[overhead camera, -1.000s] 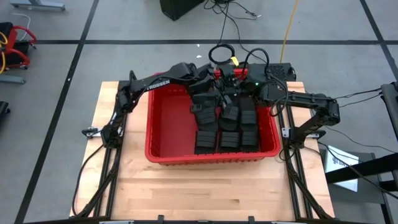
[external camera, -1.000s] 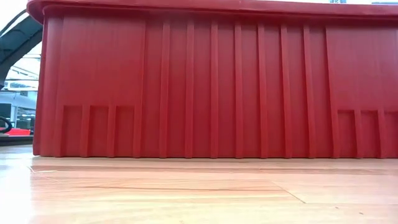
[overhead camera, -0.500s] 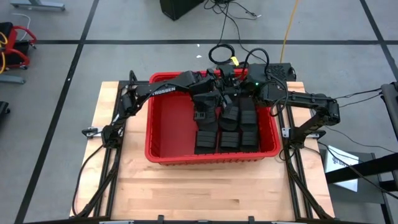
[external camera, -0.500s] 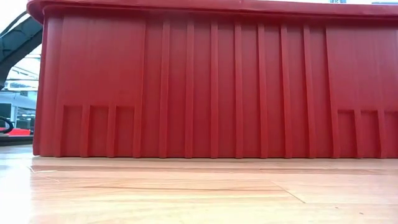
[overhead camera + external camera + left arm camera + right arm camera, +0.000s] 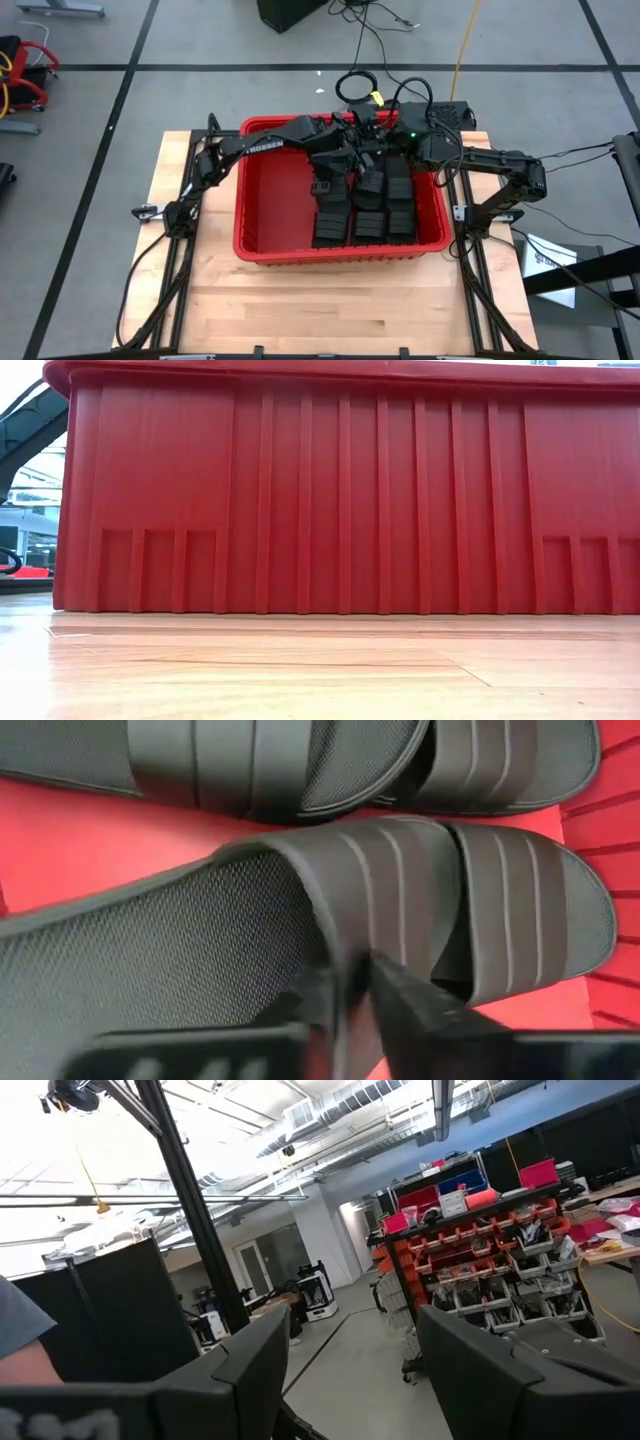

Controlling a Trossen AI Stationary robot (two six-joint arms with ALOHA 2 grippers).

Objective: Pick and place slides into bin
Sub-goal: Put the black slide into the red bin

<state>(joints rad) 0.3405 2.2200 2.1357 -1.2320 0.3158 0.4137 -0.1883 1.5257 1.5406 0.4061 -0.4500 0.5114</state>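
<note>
- Sat on the wooden desk (image 5: 200,300): one red bin (image 5: 265,215), open at the top, its ribbed outer wall filling the low view (image 5: 340,500).
- Held black slides (image 5: 368,205), packed in the right half of the bin; left half bare red floor.
- Counted from above: three slides in a near row, side by side, more behind them toward the far wall under the arms; full number of slides could not be told from the high view.
- Seen in the left wrist view: four ribbed straps in all, with one slide (image 5: 300,910) lying on the red floor directly ahead of the fingers and others beyond and beside it.
- Reached over the far part of the bin: left claw (image 5: 325,185), low above the leftmost column of slides.
- Closed on the strap edge of that nearest slide: left claw (image 5: 350,995), fingers pinched together on it.
- Parked at the far right corner of the bin, outside the slides: right claw (image 5: 400,135).
- Stood well apart with nothing between: right claw fingers (image 5: 480,1350), pointing out into the room.
- Counted: one bin, two arms.
</note>
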